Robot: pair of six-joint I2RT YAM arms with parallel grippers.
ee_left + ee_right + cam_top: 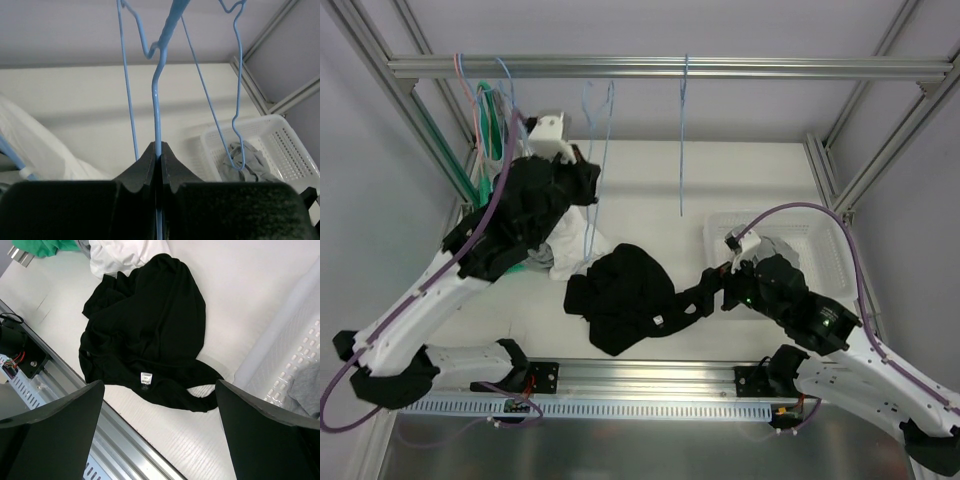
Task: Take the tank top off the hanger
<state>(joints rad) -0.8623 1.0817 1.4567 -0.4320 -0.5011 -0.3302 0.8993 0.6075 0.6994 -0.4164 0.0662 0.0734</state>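
Near table's (650, 180) front edge lies tank top (625, 295).

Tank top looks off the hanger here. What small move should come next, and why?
Probably open the left tool: it is shut on the blue hanger wire, while the black tank top lies free on the table under the open right tool.
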